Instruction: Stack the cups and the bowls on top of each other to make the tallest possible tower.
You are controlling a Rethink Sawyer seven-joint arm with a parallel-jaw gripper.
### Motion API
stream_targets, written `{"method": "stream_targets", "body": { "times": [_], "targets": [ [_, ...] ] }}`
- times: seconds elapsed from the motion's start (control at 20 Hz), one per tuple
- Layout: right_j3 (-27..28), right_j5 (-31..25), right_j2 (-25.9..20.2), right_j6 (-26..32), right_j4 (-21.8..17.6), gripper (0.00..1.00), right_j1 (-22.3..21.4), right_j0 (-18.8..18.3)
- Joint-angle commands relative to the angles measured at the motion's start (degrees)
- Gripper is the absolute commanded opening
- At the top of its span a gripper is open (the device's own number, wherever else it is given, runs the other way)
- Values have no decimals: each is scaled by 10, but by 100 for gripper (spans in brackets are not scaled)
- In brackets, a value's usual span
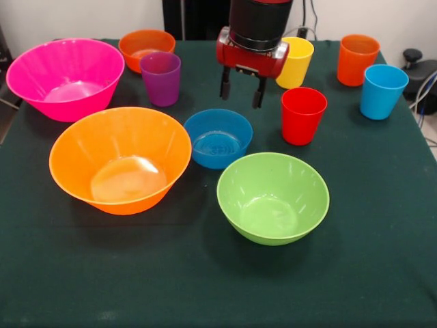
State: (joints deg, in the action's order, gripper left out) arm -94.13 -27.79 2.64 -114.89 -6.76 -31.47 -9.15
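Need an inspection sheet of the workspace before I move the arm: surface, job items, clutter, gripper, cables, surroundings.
Surface: dark green cloth on table, flat.
Bowls: pink bowl, large orange bowl, green bowl, blue bowl, small orange bowl; all upright, separate, nothing stacked.
Cups: purple cup, yellow cup, orange cup, light blue cup, red cup; all upright.
Clutter: nothing seen.
Gripper: fingers open, empty, above the cloth behind the blue bowl.
Cables: some at right edge, off the table.
Surroundings: pale wall, black item at far right.

A robotics lab is showing here: a red and black arm (259, 27) is hanging over a surface (205, 287) draped in dark green cloth, cables (427, 92) are trailing at the far right, and a plain white wall (82, 17) is standing behind.
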Motion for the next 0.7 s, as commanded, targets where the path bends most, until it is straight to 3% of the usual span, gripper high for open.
{"method": "stream_targets", "body": {
  "times": [0.05, 0.7],
  "targets": [
    [-26, -30, -55, -31, 8, 100, 9, 0],
    [-23, -35, -58, -24, 8, 100, 10, -5]
  ]
}}
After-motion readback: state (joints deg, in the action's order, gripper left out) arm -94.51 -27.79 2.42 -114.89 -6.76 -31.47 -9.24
